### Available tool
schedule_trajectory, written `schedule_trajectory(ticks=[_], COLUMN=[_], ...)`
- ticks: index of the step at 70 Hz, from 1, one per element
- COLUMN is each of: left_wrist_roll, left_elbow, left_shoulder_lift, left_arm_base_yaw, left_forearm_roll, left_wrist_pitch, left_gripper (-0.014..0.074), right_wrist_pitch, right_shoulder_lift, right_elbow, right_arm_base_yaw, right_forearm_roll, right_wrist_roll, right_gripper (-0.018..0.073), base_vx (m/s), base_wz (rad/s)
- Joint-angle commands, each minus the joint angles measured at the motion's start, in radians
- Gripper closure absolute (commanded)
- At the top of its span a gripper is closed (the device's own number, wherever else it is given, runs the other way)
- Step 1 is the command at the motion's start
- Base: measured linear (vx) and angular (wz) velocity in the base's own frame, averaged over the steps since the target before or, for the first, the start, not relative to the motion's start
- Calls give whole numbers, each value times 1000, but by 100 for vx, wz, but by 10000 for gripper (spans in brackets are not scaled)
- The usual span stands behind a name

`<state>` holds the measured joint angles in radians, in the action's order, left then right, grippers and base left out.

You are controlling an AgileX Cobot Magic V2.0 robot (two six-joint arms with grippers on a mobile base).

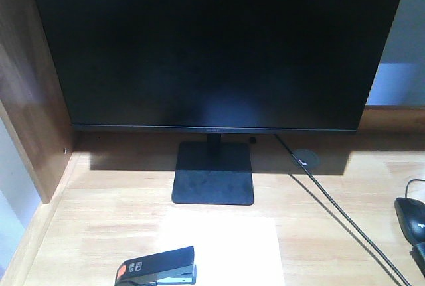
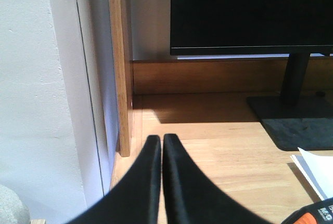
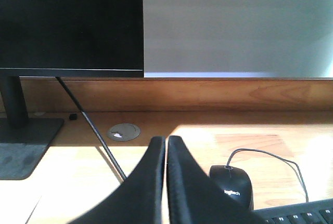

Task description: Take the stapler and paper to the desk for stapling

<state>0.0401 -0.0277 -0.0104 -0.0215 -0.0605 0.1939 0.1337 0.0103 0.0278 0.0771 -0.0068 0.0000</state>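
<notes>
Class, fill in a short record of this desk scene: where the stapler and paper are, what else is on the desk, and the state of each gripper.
stapler: lying on the paper's left part, near front edge
paper: flat on the desk, before the monitor stand
monitor: dark screen
mouse: right side, wired
keyboard: partly visible
left gripper: shut, empty
right gripper: shut, empty

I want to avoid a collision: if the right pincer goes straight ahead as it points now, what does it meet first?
The shut right pincer points over bare desk toward the low wooden back panel. That panel looks first in line. The mouse lies to its right, the round cable port to its left; depth is uncertain.
</notes>
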Motion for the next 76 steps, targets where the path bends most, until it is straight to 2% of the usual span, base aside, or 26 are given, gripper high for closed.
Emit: schedule_trajectory(ticks=[1, 76], left_wrist_roll=[-8, -8], left_elbow=[-28, -28], left_shoulder_lift=[-11, -11], left_arm_base_yaw=[2, 2], left_forearm_roll=[-11, -11], left_wrist_pitch=[-74, -74], left_gripper=[603, 603], right_wrist_pitch=[-72, -69], right_shoulder_lift=[17, 17], right_elbow=[12, 12], right_arm_base_yaw=[5, 5], right_forearm_roll=[-9, -8], right_wrist_roll=[-6, 0], right_gripper=[561, 561], base_vx=[0, 0], base_wz=[0, 0])
